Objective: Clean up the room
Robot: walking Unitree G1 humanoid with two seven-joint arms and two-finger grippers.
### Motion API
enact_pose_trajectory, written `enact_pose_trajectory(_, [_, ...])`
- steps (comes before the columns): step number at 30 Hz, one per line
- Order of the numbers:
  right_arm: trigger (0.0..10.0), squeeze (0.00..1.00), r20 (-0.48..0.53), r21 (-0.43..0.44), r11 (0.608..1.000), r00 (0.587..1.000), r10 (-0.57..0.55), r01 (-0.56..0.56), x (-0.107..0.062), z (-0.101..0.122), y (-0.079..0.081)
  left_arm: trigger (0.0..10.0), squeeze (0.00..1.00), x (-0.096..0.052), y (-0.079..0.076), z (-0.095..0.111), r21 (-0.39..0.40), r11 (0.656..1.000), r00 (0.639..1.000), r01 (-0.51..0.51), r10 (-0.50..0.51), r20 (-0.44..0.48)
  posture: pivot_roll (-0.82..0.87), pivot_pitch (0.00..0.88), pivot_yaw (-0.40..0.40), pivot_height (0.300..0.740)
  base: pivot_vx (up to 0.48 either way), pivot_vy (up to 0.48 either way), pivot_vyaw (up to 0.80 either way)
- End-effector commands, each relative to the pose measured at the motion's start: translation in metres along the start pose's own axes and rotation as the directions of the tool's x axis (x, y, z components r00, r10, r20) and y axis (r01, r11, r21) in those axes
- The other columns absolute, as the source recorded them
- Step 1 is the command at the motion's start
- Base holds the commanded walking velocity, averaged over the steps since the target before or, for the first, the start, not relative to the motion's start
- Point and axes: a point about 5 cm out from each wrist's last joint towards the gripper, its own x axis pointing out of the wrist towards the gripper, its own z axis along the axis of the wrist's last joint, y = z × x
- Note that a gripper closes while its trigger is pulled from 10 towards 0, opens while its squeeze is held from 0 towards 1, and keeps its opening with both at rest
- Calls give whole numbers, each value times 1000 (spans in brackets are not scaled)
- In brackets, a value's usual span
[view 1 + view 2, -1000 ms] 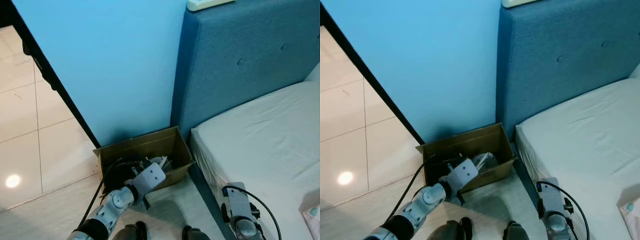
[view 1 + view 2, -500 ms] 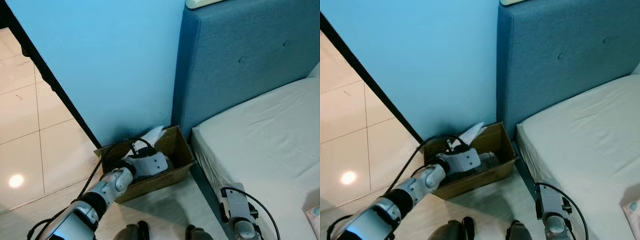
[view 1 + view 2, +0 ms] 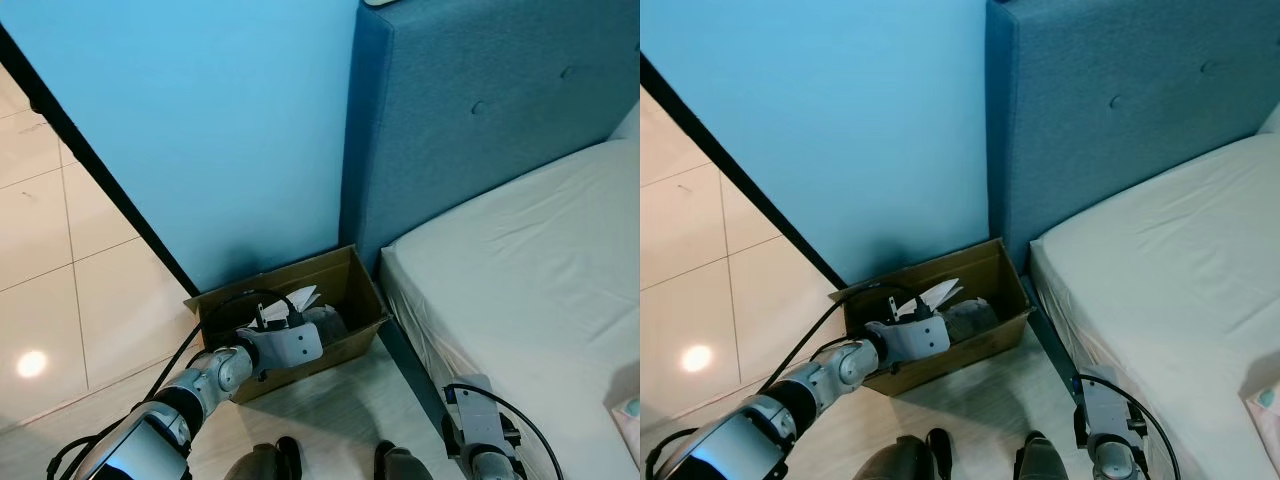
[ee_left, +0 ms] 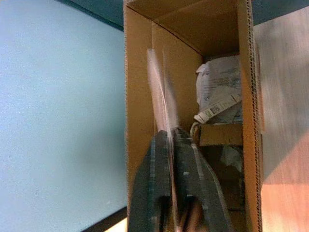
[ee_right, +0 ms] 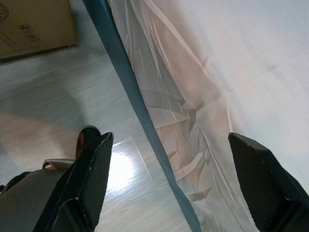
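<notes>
Tiled floor [image 3: 60, 250] occupies the left of the head views, bounded by a light blue wall [image 3: 220, 120] with a dark skirting strip running along its foot. At the base of the wall stands an open cardboard box [image 3: 345, 268], its far end just beside the blue upholstered headboard [image 3: 480, 130].

The left gripper [image 4: 171, 145] reaches into the box from its left end. Its two black fingers [image 4: 154, 183] lie nearly together, pinched on a thin white sheet of wrapper [image 4: 159, 87], which rises edge-on between them in the left wrist view and shows as a pale pointed scrap [image 3: 938, 292] above the box interior. Deeper in the box lie crumpled printed paper [image 4: 219, 94] and a small brown carton [image 4: 219, 134].

The wrapper appears very light, limp and somewhat slippery; a pinch on its flat edge, as held here, suits it, and on release it would probably flutter rather than drop straight, so release low inside the box walls is advisable.

To the right, the bed [image 3: 530, 260] with its white sheet extends from the headboard. The right gripper [image 5: 169, 179] hangs idle beside the bed frame, fingers spread wide apart and holding nothing.
</notes>
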Motion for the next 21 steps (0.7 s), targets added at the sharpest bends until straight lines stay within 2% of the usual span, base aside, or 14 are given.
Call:
enact_pose_trajectory(1, [10000, 0, -22, -8, 1000, 1000, 12, -12, -5, -11, 2, 10000, 1000, -5, -7, -10, 23, 1000, 999, 20, -19, -45, -143, 369, 102, 710, 0, 0, 0])
enact_pose_trajectory(13, [10000, 0, -13, -13, 1000, 1000, 11, -12, -4, -8, 0, 10000, 1000, -3, 1, -13, 12, 1000, 997, -19, 20, -78, -152, 353, 99, 710, 0, 0, 0])
enact_pose_trajectory(14, [10000, 0, -11, -14, 1000, 1000, 12, -13, -4, -7, 1, 10000, 1000, -4, 3, -15, -31, 998, 995, -46, 43, -89, -154, 340, 100, 710, 0, 0, 0])
enact_pose_trajectory(16, [10000, 0, -10, -14, 1000, 1000, 13, -13, -3, -6, 1, 10000, 1000, -5, 4, -16, -61, 996, 993, -66, 60, -98, -155, 333, 100, 710, 0, 0, 0])
enact_pose_trajectory(18, [10000, 0, -6, -14, 1000, 1000, 14, -15, -1, -2, 1, 10000, 1000, -8, 4, -22, -155, 981, 987, -114, 94, -131, -152, 317, 100, 710, 0, 0, 0])
enact_pose_trajectory(20, [10000, 0, -4, -14, 1000, 1000, 15, -15, 0, -1, 1, 10000, 1000, -9, 4, -24, -181, 975, 985, -125, 100, -141, -152, 317, 100, 710, 0, 0, 0])
enact_pose_trajectory(21, [10000, 0, -4, -14, 1000, 1000, 18, -18, 1, 2, 1, 10000, 1000, -12, -1, -30, -287, 946, 979, -153, 106, -173, -147, 284, 99, 710, 0, 0, 0])
